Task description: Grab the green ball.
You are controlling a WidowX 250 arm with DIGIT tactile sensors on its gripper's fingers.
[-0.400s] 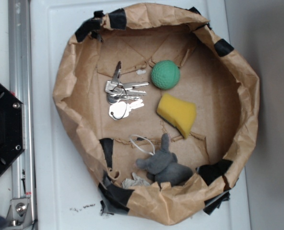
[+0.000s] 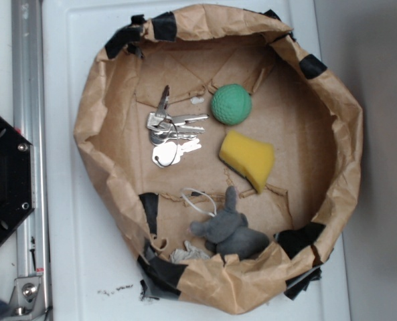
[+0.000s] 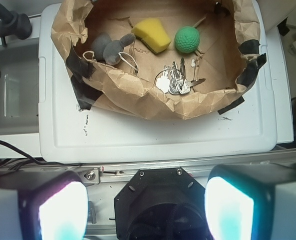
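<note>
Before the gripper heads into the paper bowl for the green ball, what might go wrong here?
1. The green ball is round and lies loose, so closing fingers may roll it away.
2. The yellow sponge and keys lie close by; a slightly off descent could grab or push them.
3. The crumpled paper bowl wall stands between the open gripper and the ball; a low approach may snag it.

The gripper (image 3: 145, 210) hangs over the black base (image 3: 157, 205), its 2 fingers (image 3: 55, 207) spread wide apart, holding nothing. Far ahead, the brown paper bowl (image 3: 138, 100) holds the green ball (image 3: 187, 39) at far right, just beside the yellow sponge wedge (image 3: 151, 35); keys (image 3: 173, 82) lie nearer, a grey plush toy (image 3: 110, 47) at left.
</note>
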